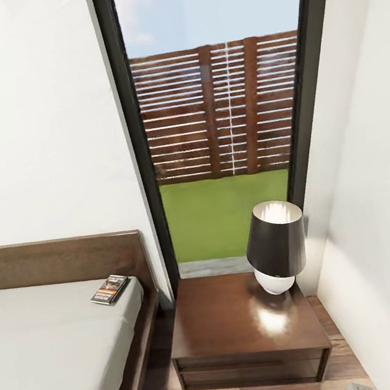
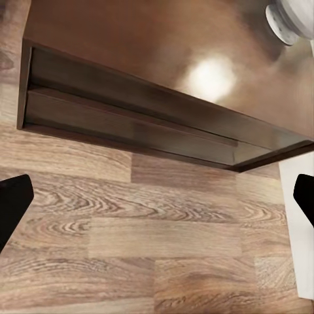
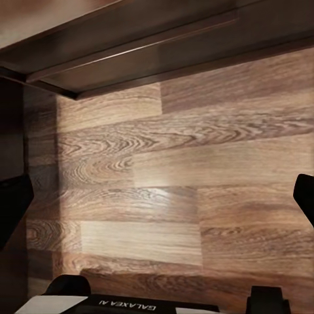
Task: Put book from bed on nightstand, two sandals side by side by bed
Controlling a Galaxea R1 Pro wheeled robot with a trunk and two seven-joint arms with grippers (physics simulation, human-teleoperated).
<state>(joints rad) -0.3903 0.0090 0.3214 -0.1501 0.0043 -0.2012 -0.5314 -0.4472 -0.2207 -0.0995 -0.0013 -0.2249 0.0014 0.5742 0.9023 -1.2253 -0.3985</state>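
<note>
The book point(image 1: 109, 289), a thin dark paperback, lies on the pale mattress of the bed point(image 1: 51, 362), near the dark headboard at the mattress's right corner. To the right of the bed stands the dark brown nightstand point(image 1: 244, 329), with a lamp on its glossy top. My left gripper point(image 2: 157, 203) hangs open over the wood floor in front of the nightstand point(image 2: 131, 104), nothing between its black fingertips point(image 2: 13, 206). My right gripper point(image 3: 157, 199) is open too, low above the floor by the nightstand's front point(image 3: 163, 46). The two sandals are out of view.
A lamp point(image 1: 275, 245) with a dark shade and white base takes the nightstand's back right corner. Behind it a tall black-framed window point(image 1: 224, 121) shows a slatted fence. White walls close in at right point(image 1: 376, 223). A narrow strip of floor point(image 1: 159, 345) separates bed and nightstand.
</note>
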